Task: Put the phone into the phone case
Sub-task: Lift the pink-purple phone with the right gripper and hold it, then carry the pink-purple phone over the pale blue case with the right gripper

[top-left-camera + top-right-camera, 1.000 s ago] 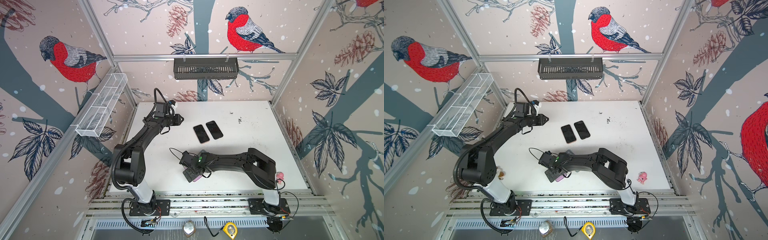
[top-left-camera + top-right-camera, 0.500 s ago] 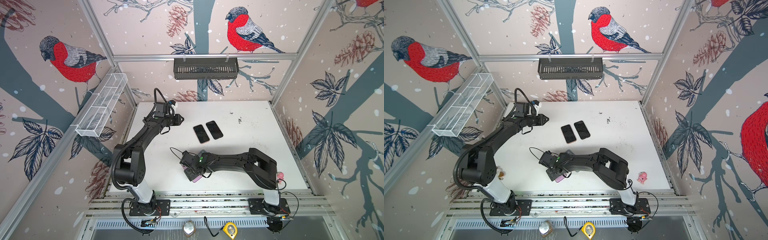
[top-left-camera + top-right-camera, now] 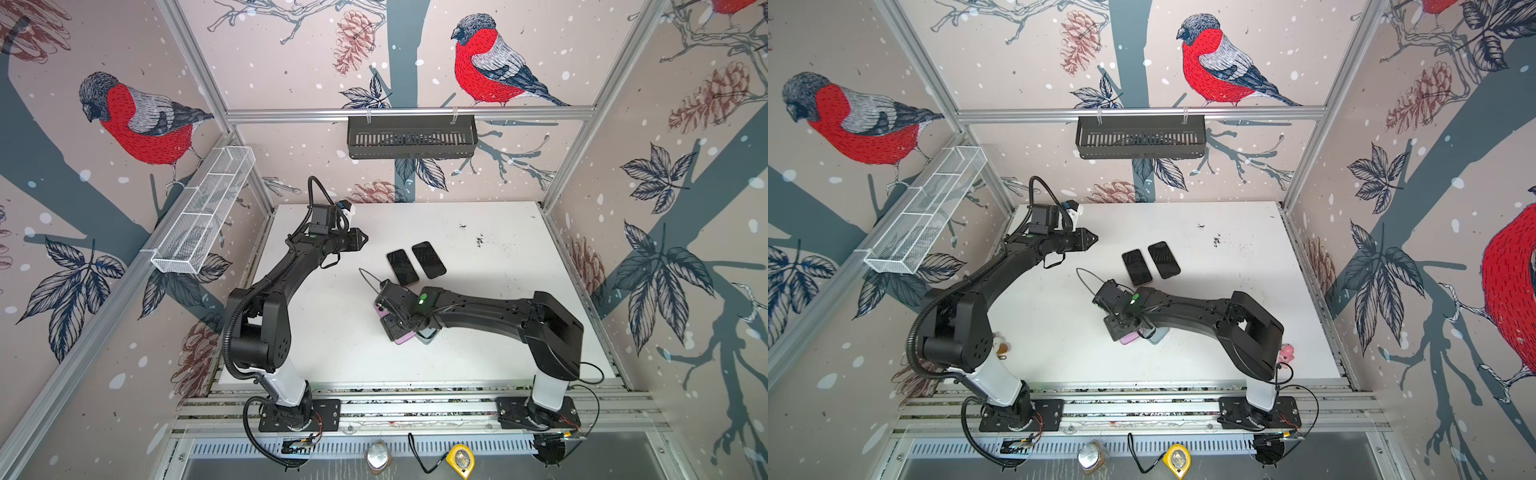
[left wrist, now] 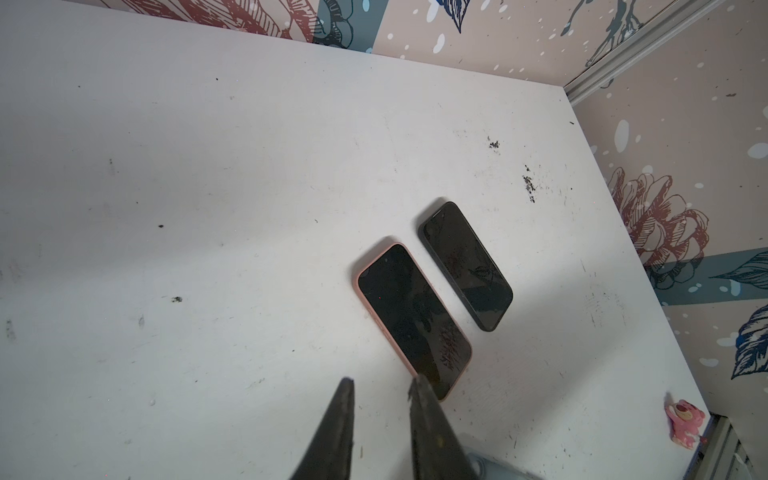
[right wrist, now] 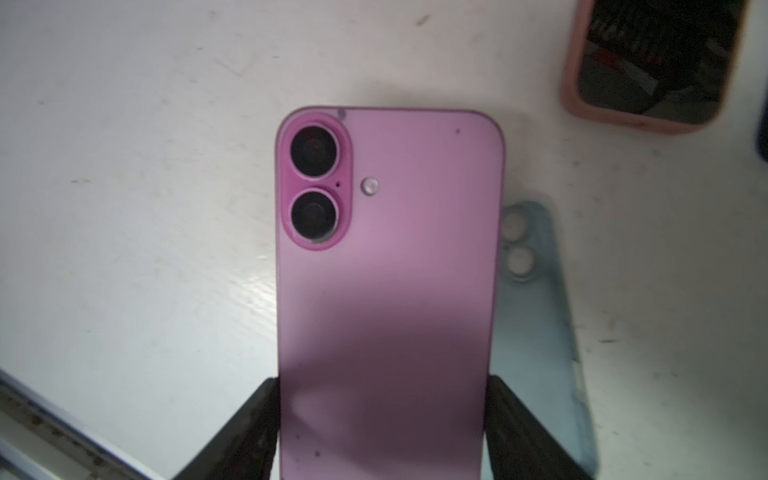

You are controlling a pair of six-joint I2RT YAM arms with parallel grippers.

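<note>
Closest to me, the right gripper (image 5: 382, 386) is clamped across the pink phone (image 5: 390, 249). One jaw sits on each long edge, down at the end away from the lenses. The phone is back-up, and it is clear of the table (image 3: 498, 266). I'd judge it rigid, fairly dense and slick on that glassy back, so the edges are the right hold, not the faces.

Just beside it lies the pale blue case (image 5: 536, 316), which looks thin and flexible. It will likely skate when pushed, so it wants pinning by a rim or corner. I can't tell which way it opens.

Farther out lie a salmon-cased phone (image 4: 413, 320) and a dark phone (image 4: 465, 266), side by side. Farthest off, the left gripper (image 4: 382, 380) hovers with its jaws a narrow gap apart and nothing between them.
</note>
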